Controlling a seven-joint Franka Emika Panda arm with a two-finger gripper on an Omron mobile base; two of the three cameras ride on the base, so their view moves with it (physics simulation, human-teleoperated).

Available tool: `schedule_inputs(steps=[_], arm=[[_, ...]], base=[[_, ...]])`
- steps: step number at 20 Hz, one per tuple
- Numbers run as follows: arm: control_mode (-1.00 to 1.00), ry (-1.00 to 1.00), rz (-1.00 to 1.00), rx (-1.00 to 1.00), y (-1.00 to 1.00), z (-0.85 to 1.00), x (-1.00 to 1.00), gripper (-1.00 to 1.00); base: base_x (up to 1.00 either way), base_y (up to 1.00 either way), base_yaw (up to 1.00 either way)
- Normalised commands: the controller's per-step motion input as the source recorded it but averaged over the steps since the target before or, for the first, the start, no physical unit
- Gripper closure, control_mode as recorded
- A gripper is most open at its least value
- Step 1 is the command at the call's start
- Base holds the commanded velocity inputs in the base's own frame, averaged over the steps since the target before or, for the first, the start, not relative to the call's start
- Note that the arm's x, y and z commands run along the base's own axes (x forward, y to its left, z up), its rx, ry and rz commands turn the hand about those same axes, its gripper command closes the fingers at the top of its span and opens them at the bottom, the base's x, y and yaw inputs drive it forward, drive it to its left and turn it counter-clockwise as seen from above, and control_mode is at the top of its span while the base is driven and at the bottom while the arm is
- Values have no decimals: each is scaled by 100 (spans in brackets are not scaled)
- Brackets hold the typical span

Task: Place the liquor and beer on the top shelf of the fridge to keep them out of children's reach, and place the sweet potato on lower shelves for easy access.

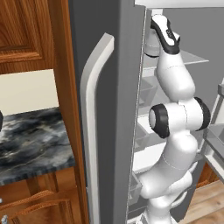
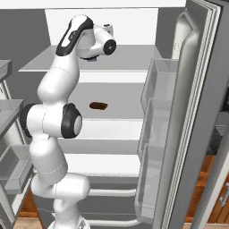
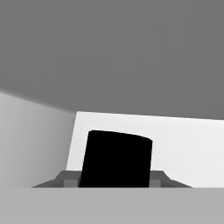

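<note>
The tool [image 3: 114,181] is held at the top shelf [image 2: 129,57] of the fridge [image 2: 197,112], pinching a black cap [image 3: 116,159], judged the liquor's. The sweet potato [image 2: 98,105] is already laid on a lower shelf [image 2: 120,107]; the beer is judged left to place.

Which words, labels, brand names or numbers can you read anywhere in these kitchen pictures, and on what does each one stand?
None: no readable text stands on the fridge, the sweet potato, the black cap, the counter or the cupboards.
</note>
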Motion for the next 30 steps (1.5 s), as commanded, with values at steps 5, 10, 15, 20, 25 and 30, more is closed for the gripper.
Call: schedule_inputs(steps=[5, 10, 15, 20, 25, 30], arm=[[-100, 0, -3, 0, 0, -3, 6, -100], [-100, 0, -1, 0, 0, 0, 0, -100], [-100, 0, -1, 0, 0, 0, -16, -100], [-100, 0, -2, -1, 0, 0, -53, -100], [-100, 0, -2, -1, -9, 0, -61, -100], [-100, 0, -4, 0, -26, 0, -92, -100]], base=[[0, 0, 0], [0, 0, 0], [0, 0, 0], [0, 0, 0], [0, 0, 0], [0, 0, 0]])
